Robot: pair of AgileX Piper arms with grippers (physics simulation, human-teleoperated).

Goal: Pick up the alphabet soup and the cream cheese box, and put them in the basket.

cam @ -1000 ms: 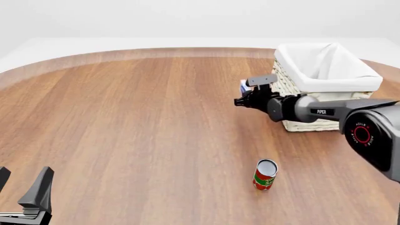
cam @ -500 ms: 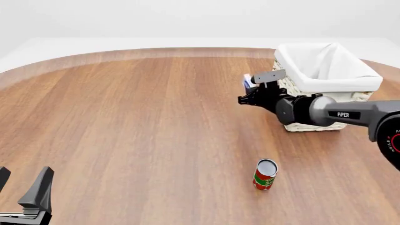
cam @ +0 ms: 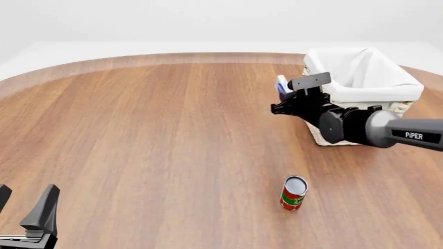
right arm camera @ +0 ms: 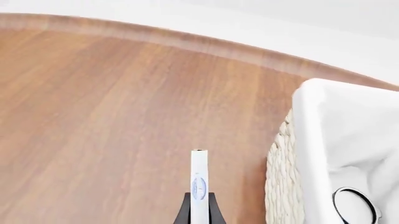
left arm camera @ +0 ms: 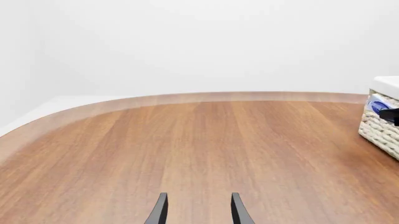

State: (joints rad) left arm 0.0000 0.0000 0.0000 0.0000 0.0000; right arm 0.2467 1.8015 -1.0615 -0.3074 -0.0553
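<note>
My right gripper point(cam: 284, 98) is shut on the cream cheese box point(cam: 281, 84), a thin blue and white box held up beside the basket's near-left corner. In the right wrist view the box point(right arm camera: 198, 186) shows edge-on between the fingers. The cream-white wicker basket point(cam: 346, 136) with its white liner stands at the far right. Inside it a round silver-rimmed can top point(right arm camera: 352, 203) shows, apparently the alphabet soup; its label is hidden. My left gripper point(cam: 24, 210) stays open at the near-left corner, its fingers point(left arm camera: 160, 211) with nothing between them.
A can with a red and green label point(cam: 293, 193) stands upright on the wooden table point(cam: 152, 135), nearer to me than the basket. The table's curved far edge point(left arm camera: 187, 97) runs behind. The basket's wicker side point(left arm camera: 380, 128) shows in the left wrist view.
The right gripper has risen and moved right toward the basket, carrying the cream cheese box. The left arm and the red and green can have not moved.
</note>
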